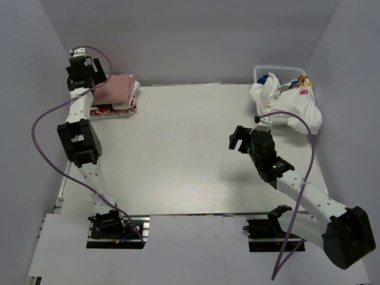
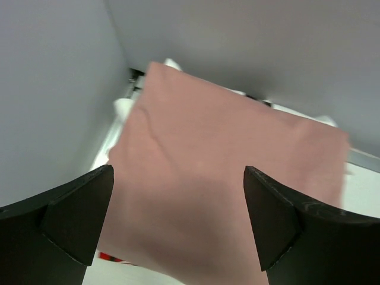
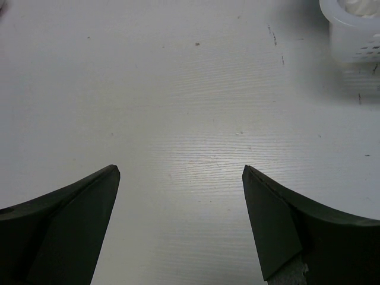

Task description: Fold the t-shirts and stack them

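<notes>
A folded dusty-pink t-shirt (image 1: 116,88) lies on top of a stack of folded white tees (image 1: 122,108) at the table's far left. It fills the left wrist view (image 2: 225,154). My left gripper (image 1: 83,66) is open and empty just above the stack's left end (image 2: 178,178). Unfolded white t-shirts (image 1: 291,104) spill out of the white mesh basket (image 1: 279,72) at the far right. My right gripper (image 1: 239,139) is open and empty above bare table (image 3: 181,172), left of the basket.
The basket's corner shows at the top right of the right wrist view (image 3: 353,29). Grey walls close in the table on the left, back and right. A purple cable (image 1: 41,142) loops off the left arm.
</notes>
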### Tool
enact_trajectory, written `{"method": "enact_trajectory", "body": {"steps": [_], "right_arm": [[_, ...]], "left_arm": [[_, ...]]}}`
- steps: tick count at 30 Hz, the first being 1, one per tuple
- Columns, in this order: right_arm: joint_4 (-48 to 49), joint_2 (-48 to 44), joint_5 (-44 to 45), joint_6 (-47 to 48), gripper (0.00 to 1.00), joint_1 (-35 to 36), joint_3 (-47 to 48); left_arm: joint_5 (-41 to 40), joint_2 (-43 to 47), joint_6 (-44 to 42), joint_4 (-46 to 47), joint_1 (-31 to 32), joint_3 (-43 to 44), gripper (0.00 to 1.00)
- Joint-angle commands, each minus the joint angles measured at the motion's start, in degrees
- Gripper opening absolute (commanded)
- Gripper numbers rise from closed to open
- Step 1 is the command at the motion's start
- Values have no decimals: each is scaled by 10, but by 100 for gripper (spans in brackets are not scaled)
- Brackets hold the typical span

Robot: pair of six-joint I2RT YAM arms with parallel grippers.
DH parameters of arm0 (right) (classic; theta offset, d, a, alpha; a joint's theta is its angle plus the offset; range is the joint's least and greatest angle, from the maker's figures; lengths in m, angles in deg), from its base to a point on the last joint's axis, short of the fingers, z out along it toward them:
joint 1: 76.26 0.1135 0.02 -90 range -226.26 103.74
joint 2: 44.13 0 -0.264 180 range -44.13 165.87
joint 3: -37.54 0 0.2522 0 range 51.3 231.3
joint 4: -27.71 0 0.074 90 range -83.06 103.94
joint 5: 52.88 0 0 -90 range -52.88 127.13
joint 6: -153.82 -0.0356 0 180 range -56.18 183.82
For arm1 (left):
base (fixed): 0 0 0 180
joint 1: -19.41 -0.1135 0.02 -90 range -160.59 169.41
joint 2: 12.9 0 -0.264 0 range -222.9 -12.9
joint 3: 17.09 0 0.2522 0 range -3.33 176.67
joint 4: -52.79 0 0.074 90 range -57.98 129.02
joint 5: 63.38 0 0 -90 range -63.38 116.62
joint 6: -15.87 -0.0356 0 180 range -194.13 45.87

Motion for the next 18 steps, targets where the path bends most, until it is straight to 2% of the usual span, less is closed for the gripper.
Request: {"method": "enact_trajectory", "body": {"steps": [1,5,10,13,18], "right_arm": [[27,-17,-4,7,90,-2,-10],[25,-22,-8,1,90,-1,-18],[26,-29,-13,-3,90,-2,-33],[31,-28,-13,-5,90,-1,-42],[31,-18,-13,-13,90,-2,-42]], "left_arm": [[75,45,47,-21,4,6,100],[114,52,69,-34,4,-23,100],[181,71,84,3,9,-86,100],[210,54,89,0,14,-86,100],[176,12,77,-71,14,-27,100]]}}
